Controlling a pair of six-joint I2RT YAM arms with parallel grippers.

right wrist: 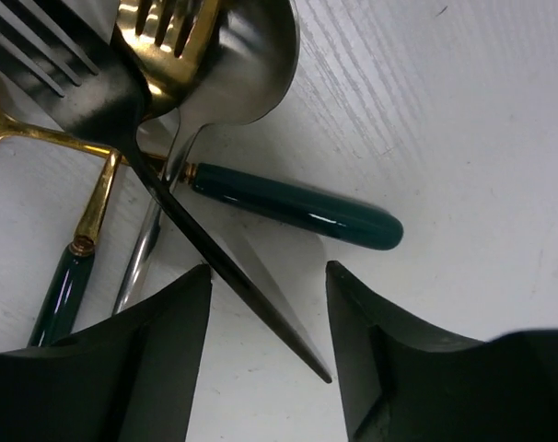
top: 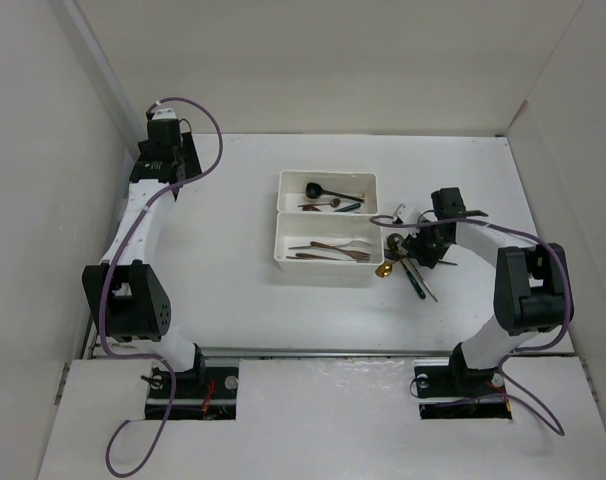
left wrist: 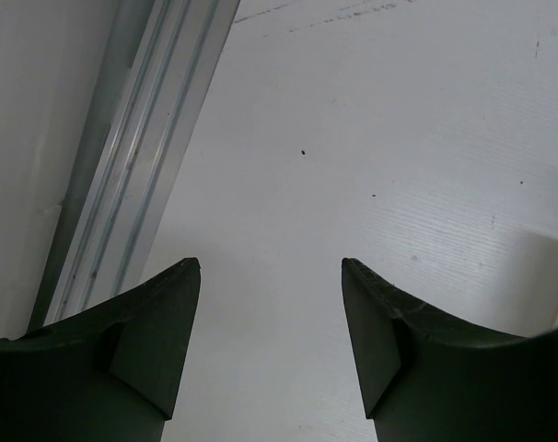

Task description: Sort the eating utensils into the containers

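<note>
Right end effector (right wrist: 269, 276): jaws apart, straddling slim black metal fork handle (right wrist: 231, 267) in loose utensil heap (top: 411, 265) on white worktop (top: 223, 290). Beyond, two white plastic trays (top: 323, 281) hold several utensils. Left end effector (left wrist: 271, 272) open, empty, far-left.

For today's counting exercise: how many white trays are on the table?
2. The far tray lies centrally on the table; the near tray touches its front edge. None appears hidden.

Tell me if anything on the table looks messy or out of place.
Yes: a heap of unsorted utensils lies crisscrossed right of the trays, under the right gripper. A black fork crosses a green-handled piece and a spoon.
</note>
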